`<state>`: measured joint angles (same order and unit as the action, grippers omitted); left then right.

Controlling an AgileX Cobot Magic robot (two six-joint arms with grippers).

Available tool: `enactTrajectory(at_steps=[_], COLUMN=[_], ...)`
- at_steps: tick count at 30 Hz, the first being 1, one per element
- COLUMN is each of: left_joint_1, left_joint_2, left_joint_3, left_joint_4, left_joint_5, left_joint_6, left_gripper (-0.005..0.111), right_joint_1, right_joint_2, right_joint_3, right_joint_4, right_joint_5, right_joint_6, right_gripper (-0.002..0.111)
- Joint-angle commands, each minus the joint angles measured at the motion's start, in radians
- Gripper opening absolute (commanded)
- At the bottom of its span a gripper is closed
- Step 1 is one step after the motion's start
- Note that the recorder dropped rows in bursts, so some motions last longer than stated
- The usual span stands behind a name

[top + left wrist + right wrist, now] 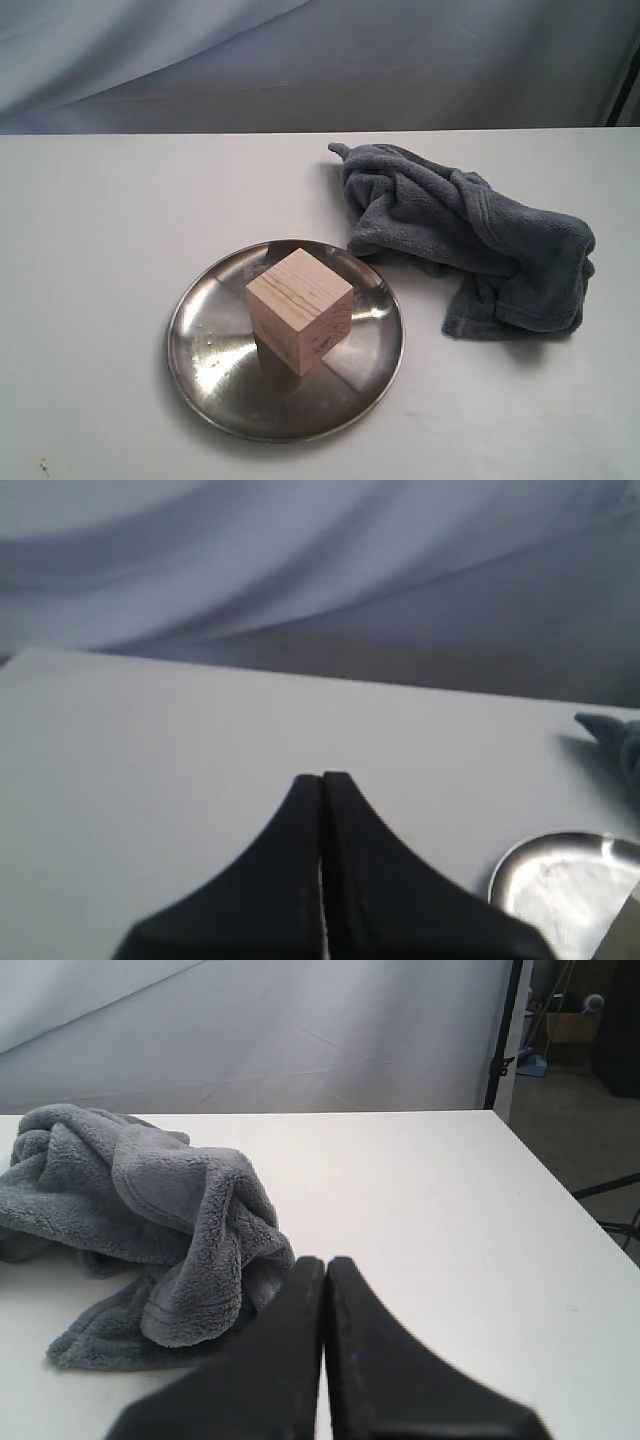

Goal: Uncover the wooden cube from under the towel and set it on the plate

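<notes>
Fingers of the left gripper (322, 777) and right gripper (326, 1259) press together, holding nothing; the wooden cube (299, 308) sits on the plate (200, 350), the crumpled towel (470, 235) just beside it.

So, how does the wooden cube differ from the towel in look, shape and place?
The wooden cube is pale tan with grain lines, while the towel is blue-grey and plush. The wooden cube has flat faces and sharp edges, whereas the towel is crumpled into a loose heap. The wooden cube stands on the plate, and the towel lies on the table beside it. The wooden cube is clearly smaller than the towel. Both lie uncovered, in plain sight.
</notes>
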<state>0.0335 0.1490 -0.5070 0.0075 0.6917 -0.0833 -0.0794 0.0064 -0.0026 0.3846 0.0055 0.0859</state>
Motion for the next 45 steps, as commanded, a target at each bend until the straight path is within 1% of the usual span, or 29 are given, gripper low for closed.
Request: enactTrajectory(at_steps=[1, 4, 6, 8, 10, 13, 15, 22, 24, 29, 30, 32, 37, 45], left_joint_1=[0.001, 0.001, 0.001, 0.001, 0.001, 0.001, 0.001, 0.001, 0.001, 0.001, 0.001, 0.001, 0.001, 0.001], left_joint_2=[-0.149, -0.149, -0.149, -0.149, -0.149, -0.149, -0.149, -0.149, -0.149, -0.149, -0.149, -0.149, -0.149, -0.149], left_joint_3=[0.017, 0.014, 0.014, 0.036, 0.080, 0.178, 0.225, 0.378, 0.424, 0.507, 0.507, 0.507, 0.507, 0.507], left_joint_4=[-0.007, -0.007, -0.001, 0.005, 0.015, 0.015, 0.015, -0.007, -0.021, -0.024, -0.024, -0.024, -0.024, -0.024], left_joint_5=[-0.021, -0.026, -0.063, -0.132, -0.212, -0.372, -0.445, -0.638, -0.672, -0.676, -0.676, -0.608, -0.540, -0.501], left_joint_6=[0.011, 0.013, 0.013, 0.011, 0.011, 0.011, 0.011, 0.002, 0.002, 0.002, 0.002, 0.002, 0.006, 0.006], left_gripper=[0.000, 0.000, 0.000, 0.000, 0.000, 0.000, 0.000, 0.000, 0.000, 0.000, 0.000, 0.000, 0.000, 0.000], right_joint_1=[0.000, 0.000, 0.000, 0.000, 0.000, 0.000, 0.000, 0.000, 0.000, 0.000, 0.000, 0.000, 0.000, 0.000], right_joint_2=[-0.006, -0.006, -0.006, -0.006, -0.006, -0.006, -0.006, -0.006, -0.006, -0.006, -0.006, -0.006, -0.006, -0.006], right_joint_3=[0.003, 0.003, 0.003, 0.003, 0.003, 0.003, 0.003, 0.003, 0.003, 0.003, 0.003, 0.003, 0.003, 0.003], right_joint_4=[0.005, 0.005, 0.005, 0.005, 0.005, 0.005, 0.005, 0.005, 0.005, 0.005, 0.005, 0.005, 0.005, 0.005], right_joint_5=[0.012, 0.012, 0.012, 0.012, 0.012, 0.012, 0.012, 0.012, 0.012, 0.012, 0.012, 0.012, 0.012, 0.012], right_joint_6=[0.004, 0.004, 0.004, 0.004, 0.004, 0.004, 0.004, 0.004, 0.004, 0.004, 0.004, 0.004, 0.004, 0.004], right_gripper=[0.003, 0.003, 0.003, 0.003, 0.003, 0.003, 0.003, 0.003, 0.003, 0.003, 0.003, 0.003, 0.003, 0.003])
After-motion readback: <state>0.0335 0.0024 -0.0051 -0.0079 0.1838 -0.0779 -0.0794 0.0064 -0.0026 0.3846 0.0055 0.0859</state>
